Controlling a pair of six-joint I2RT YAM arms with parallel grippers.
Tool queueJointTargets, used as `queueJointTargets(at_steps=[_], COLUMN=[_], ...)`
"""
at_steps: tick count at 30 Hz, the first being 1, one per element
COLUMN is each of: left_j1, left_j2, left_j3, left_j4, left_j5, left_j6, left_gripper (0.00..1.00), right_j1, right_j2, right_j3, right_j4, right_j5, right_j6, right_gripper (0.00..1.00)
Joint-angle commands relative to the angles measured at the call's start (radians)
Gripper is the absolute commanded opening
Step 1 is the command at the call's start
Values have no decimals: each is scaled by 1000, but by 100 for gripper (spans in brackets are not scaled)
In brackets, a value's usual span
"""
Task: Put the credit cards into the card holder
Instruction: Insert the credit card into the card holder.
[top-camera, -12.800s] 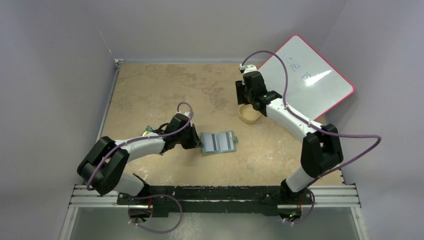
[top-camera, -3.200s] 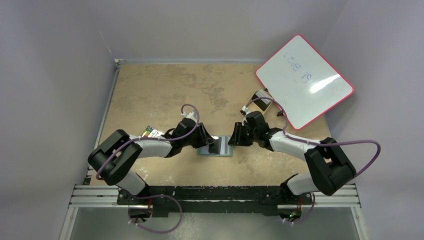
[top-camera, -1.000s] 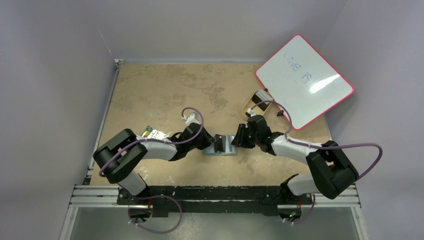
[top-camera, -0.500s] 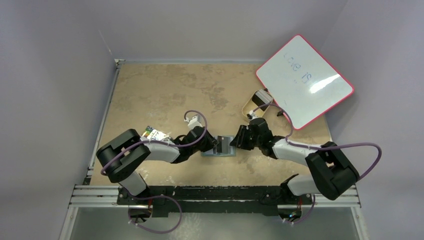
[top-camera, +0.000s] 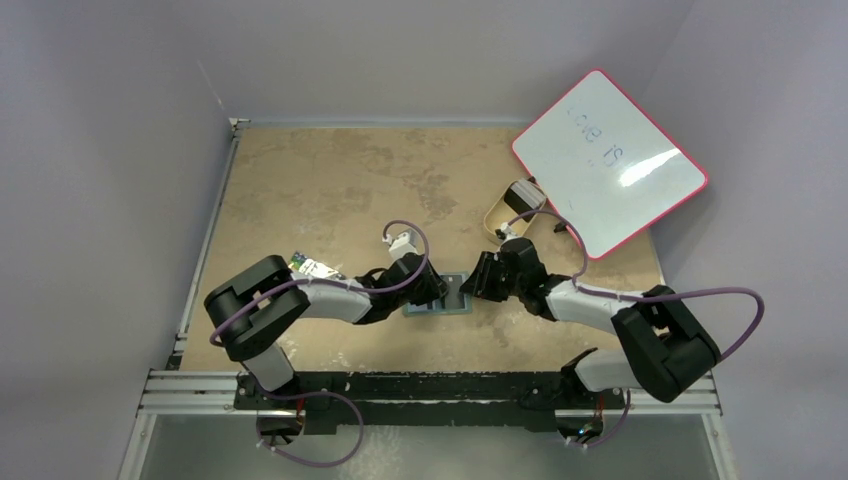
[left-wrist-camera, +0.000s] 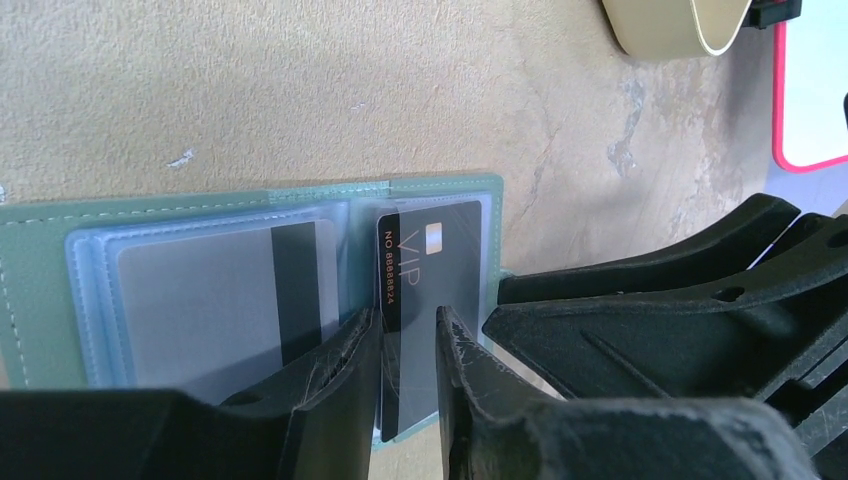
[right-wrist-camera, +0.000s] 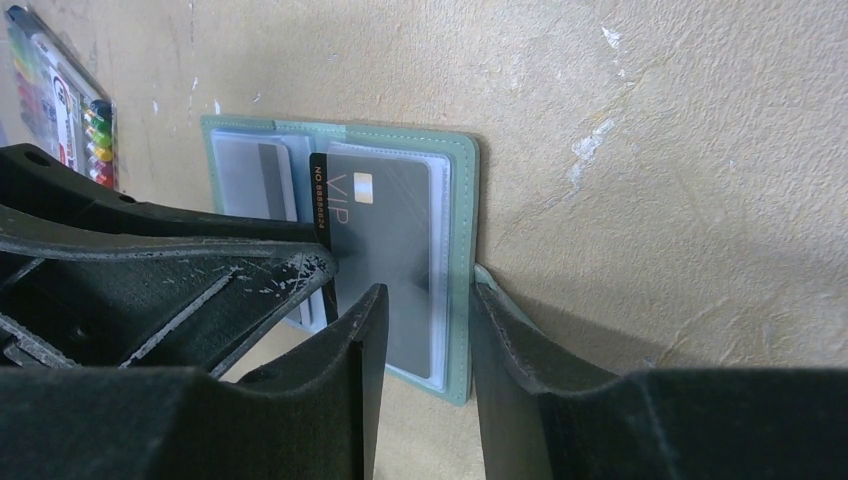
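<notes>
Between the two grippers, near the table's (top-camera: 300, 190) front middle: card holder (right-wrist-camera: 462, 250) lying open and flat. Black VIP card (left-wrist-camera: 440, 250) partly inside one sleeve, one edge out over the fold. Left gripper (left-wrist-camera: 405, 325) slightly open, astride that protruding edge. Right gripper (right-wrist-camera: 428, 300) narrowly open over the holder's outer edge. Wide tabletop behind; tan tray (top-camera: 505, 212) and whiteboard (top-camera: 610, 165) side by side.

Mottled tan table (top-camera: 330, 180) between pale lilac walls (top-camera: 100, 150)
</notes>
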Motion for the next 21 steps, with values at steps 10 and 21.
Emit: queueJointTargets(at_steps=[10,21], left_j1=[-16,25], left_j2=[-105,-224], left_j3=[106,144], left_j4=[-191,-447], left_j5=[-74,-127], left_j6=[75,147], left_gripper=[37,44], right_j1=[7,14], right_j2=[-114,-163], right_j3=[42,118], right_j4=[-146,-222], right_j5=[54,55], right_j6=[-25,-19], right_gripper=[39,39])
